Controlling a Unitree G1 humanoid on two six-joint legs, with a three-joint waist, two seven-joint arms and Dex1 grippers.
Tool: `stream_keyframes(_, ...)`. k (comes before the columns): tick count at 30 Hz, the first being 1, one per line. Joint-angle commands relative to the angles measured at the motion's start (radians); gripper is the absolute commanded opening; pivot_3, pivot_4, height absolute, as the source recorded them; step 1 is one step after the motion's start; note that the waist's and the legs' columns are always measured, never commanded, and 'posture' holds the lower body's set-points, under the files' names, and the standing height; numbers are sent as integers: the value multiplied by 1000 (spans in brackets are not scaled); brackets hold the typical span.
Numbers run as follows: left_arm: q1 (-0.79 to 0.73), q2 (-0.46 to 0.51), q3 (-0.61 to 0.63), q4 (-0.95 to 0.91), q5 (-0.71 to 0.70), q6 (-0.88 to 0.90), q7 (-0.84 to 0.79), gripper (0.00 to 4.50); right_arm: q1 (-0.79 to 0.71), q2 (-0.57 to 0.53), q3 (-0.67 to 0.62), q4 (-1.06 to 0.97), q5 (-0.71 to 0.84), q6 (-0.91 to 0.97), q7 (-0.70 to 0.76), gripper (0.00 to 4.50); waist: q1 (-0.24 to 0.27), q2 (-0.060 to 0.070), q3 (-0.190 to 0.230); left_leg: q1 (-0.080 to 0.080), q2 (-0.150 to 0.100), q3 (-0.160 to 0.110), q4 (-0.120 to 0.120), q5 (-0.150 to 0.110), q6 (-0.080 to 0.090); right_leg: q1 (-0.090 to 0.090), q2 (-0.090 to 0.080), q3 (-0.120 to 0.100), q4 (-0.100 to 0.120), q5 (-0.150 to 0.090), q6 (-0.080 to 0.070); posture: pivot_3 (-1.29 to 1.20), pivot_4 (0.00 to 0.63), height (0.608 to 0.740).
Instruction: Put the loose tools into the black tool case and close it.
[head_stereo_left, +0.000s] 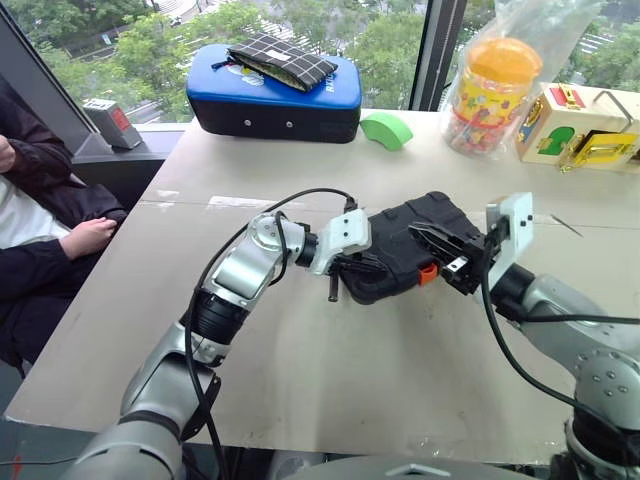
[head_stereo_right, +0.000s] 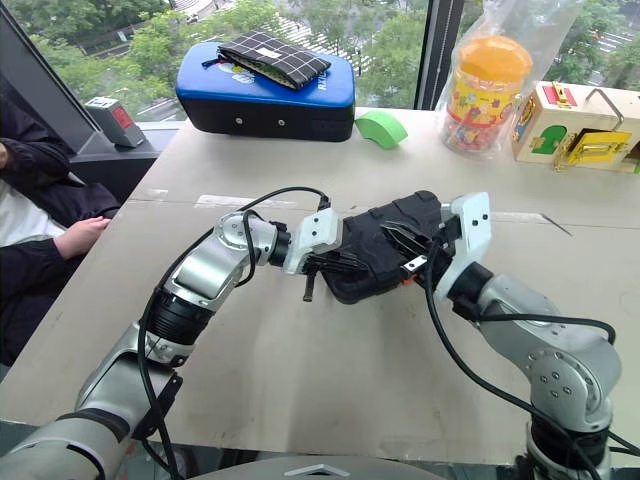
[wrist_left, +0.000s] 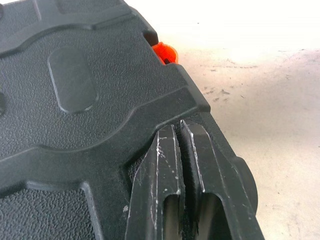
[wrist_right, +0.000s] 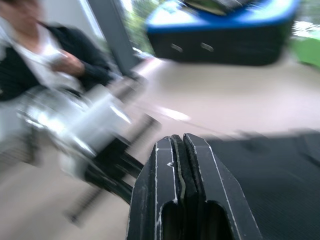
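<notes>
already closed by the look of it, the black tool case (head_stereo_left: 405, 245) lies at the middle of the table (head_stereo_left: 330, 380), lid side up, with its orange latch (head_stereo_left: 427, 272) on the edge facing you; no loose tools lie on the tabletop around it, so you can judge the filling done and the latching as what remains. your left gripper (wrist_left: 181, 150) sits at the case's 9 o'clock, its two black fingers drawn together with nothing between them, the tips resting against the moulded rim of the lid near a corner. your right gripper (wrist_right: 180, 150) is at the case's 3 o'clock, also pinched shut and empty, raised just above the lid's right end. expect the case to behave as a stiff, hard plastic shell, fairly light even when full, with a pebbled surface that gives some friction but ribs and bevels that will let a fingertip slide off. it will likely skate on the smooth table if you push from one side only, so brace one end while you press on the other. press flat on the lid near the latch edge, not on the sloped rim. the blue-topped case (head_stereo_left: 272, 90) at 11 o'clock stays out of it.
</notes>
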Motion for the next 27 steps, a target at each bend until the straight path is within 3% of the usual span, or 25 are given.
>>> stream_keyframes(1,83,-50,110,-4,-107,16,57,155,110,-92,17,-40,-191,-198,76,0,2,0,1,0,0,0,0,0,0,0,0,-1,0,0,0,0,150,740)
stream_keyframes(2,89,-56,152,-28,-150,66,70,155,142,-115,5,-32,-209,-223,104,0,5,0,4,-1,0,-1,0,0,0,0,0,-2,0,0,0,0,150,740)
stream_keyframes(3,100,-58,189,-56,-191,100,81,0,170,-133,-8,-24,-223,-250,125,530,6,0,7,-1,0,-2,1,0,0,0,0,-3,0,0,1,0,150,740)
stream_keyframes(4,115,-56,219,-88,-225,128,95,410,200,-167,-17,-18,-243,-279,160,1012,6,0,8,-1,0,-2,1,0,0,0,0,-3,0,0,1,0,150,740)
stream_keyframes(6,162,-38,276,-171,-291,184,115,797,259,-227,-69,-18,-251,-314,232,1607,2,1,13,-1,0,-2,1,0,0,0,1,-3,1,-1,2,0,150,740)
stream_keyframes(7,188,-29,304,-210,-313,201,128,1308,291,-256,-107,-22,-250,-323,275,1944,1,2,14,-1,0,-2,2,0,0,0,1,-3,2,-1,3,0,150,740)
stream_keyframes(8,207,-21,323,-238,-328,217,142,1429,319,-275,-139,-21,-248,-335,308,2048,1,1,15,-1,0,-2,2,0,0,0,1,-3,2,-1,3,0,150,740)
stream_keyframes(13,459,128,464,-430,-406,269,137,3832,666,-342,-515,-44,-162,-422,627,4425,6,2,16,1,0,-4,-5,0,-1,2,1,-4,-3,0,1,0,150,740)
stream_keyframes(14,498,154,481,-449,-416,269,130,4367,712,-334,-568,-46,-143,-437,659,4500,7,2,16,1,1,-4,-9,0,-1,2,1,-4,-7,-1,1,0,150,740)
stream_keyframes(15,534,176,496,-465,-425,266,124,4467,752,-324,-616,-47,-126,-451,688,4500,8,2,16,1,1,-4,-9,0,-1,2,1,-5,-7,0,1,0,150,740)
stream_keyframes(20,694,279,555,-490,-422,219,62,4467,920,-263,-783,-44,-116,-531,803,4500,21,2,18,2,1,-2,-8,2,-3,3,-3,-6,-8,-1,1,0,150,740)
stream_keyframes(27,771,340,561,-474,-427,195,18,4467,993,-212,-792,9,-160,-619,843,4500,25,4,19,0,2,5,-9,2,-4,1,-13,-9,-9,-3,-3,0,150,740)
